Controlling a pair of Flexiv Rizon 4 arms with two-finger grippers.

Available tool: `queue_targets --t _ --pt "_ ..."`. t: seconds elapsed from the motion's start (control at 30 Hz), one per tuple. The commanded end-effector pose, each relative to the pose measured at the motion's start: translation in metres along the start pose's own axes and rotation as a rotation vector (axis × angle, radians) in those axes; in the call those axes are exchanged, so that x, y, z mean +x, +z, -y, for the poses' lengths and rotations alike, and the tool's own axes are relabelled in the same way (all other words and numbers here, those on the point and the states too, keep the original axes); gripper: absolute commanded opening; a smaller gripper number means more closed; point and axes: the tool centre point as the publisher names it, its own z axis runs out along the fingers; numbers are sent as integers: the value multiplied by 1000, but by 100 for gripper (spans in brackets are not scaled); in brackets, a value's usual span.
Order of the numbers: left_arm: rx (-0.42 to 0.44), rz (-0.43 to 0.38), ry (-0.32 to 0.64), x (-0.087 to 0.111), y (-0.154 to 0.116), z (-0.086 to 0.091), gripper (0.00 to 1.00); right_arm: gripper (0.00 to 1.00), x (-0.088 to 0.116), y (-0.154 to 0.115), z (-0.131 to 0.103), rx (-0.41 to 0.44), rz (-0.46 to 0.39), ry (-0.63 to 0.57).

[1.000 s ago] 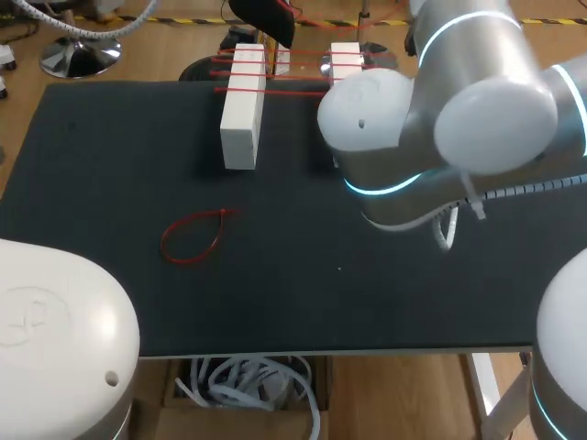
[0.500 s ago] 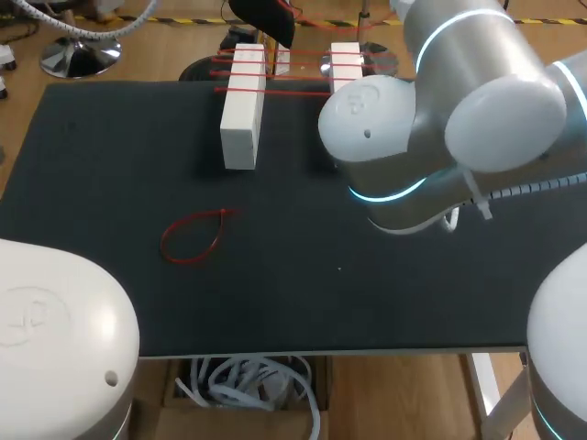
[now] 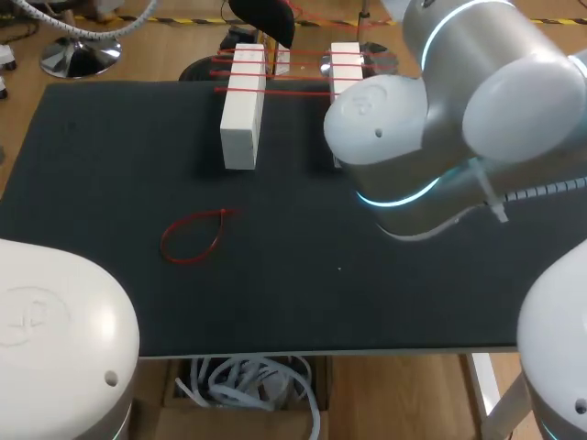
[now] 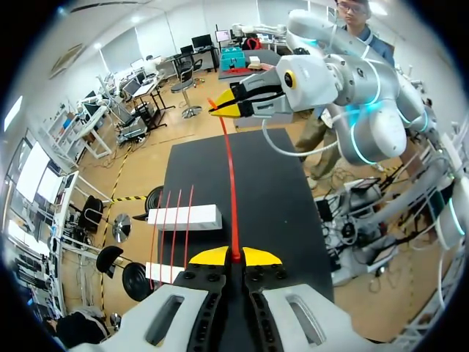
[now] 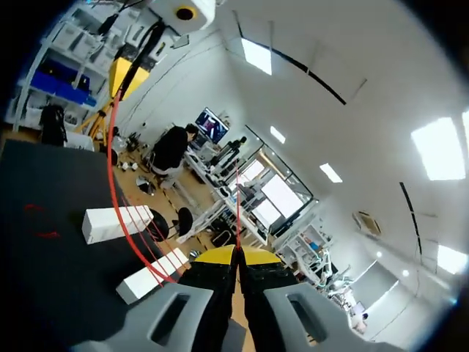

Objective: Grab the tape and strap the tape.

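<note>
Thin red plastic tape (image 4: 229,183) spans the gap between my two pincers, well above the black matte surface (image 3: 110,165), with one end in each. My left pincer (image 4: 234,257) is closed down to a narrow slit, its yellow tips pressed on the tape from both sides. My right pincer (image 4: 231,103) is across from it in the air with its yellow tips pinched on the tape's other end. The right wrist view shows the fingers nearly together, and a short stretch of tape stands out ahead of them. Below the tape, toward the far edge of the surface, stand two long white rectangular blocks (image 3: 243,115), lying parallel and apart. Several thin red straps (image 3: 275,78) are strung across both blocks. A loose red strap loop (image 3: 193,236) lies flat on the surface, nearer to me than the blocks and well apart from them. From the head view neither pincer can be seen. My right arm (image 3: 440,119) comes in from the right, and its bulky white joints with a glowing blue ring hang over the right-hand block and hide part of it. My left arm (image 3: 55,321) shows only as a rounded white housing at the near left corner.
</note>
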Motion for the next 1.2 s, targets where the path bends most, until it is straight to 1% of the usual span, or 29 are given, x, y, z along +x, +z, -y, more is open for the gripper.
queue_targets --t 0.03,0.87,0.9,0.97,1.13,1.2 --pt "-5 -2 -2 0 -1 1 0 0 -4 -2 -2 -5 -39 -217" --pt "-5 -2 -2 0 -1 1 0 0 -4 -2 -2 -5 -39 -217" --pt "-5 -2 -2 0 -1 1 0 0 -5 -3 -6 -22 -30 -235" --pt "-5 -2 -2 0 -1 1 0 0 -5 -3 -11 2 -29 -327" --pt "-5 -2 -2 0 -1 1 0 0 -1 -3 -14 53 -11 -418" --pt "-5 -2 -2 0 -1 1 0 0 1 -3 -16 62 9 -478"
